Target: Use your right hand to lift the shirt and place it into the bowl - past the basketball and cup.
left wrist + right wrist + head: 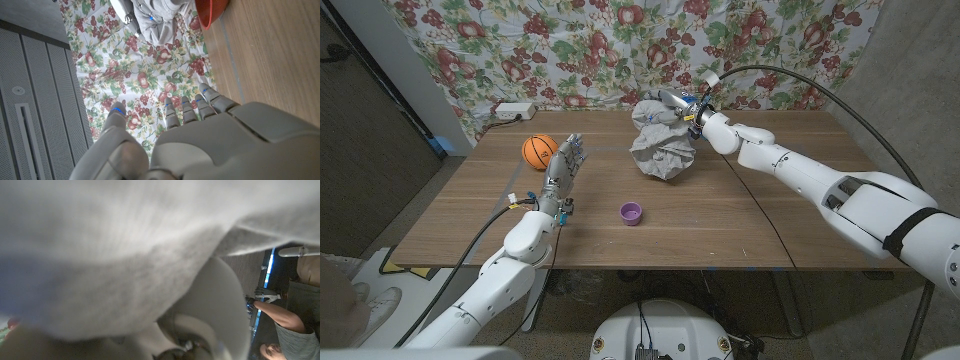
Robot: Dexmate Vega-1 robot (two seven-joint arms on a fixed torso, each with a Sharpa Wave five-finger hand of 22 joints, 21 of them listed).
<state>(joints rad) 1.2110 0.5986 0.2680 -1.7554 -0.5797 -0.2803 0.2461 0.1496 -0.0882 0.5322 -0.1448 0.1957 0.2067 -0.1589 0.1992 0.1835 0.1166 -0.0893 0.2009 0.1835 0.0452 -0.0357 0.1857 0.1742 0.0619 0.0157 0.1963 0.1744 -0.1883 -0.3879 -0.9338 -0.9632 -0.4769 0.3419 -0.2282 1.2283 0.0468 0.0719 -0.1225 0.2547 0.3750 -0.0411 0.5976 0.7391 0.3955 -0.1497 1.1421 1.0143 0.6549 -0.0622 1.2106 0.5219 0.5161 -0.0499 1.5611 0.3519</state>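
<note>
Gripping the grey shirt (660,145) bunched at the far middle of the worktop (720,225), right robot hand (690,112); left robot hand (563,165) fingers apart, empty, beside basketball (539,150), near purple cup (631,213).

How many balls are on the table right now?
1: the basketball, at the table's far left beside the left hand. The lifted shirt could hide something behind it.
</note>
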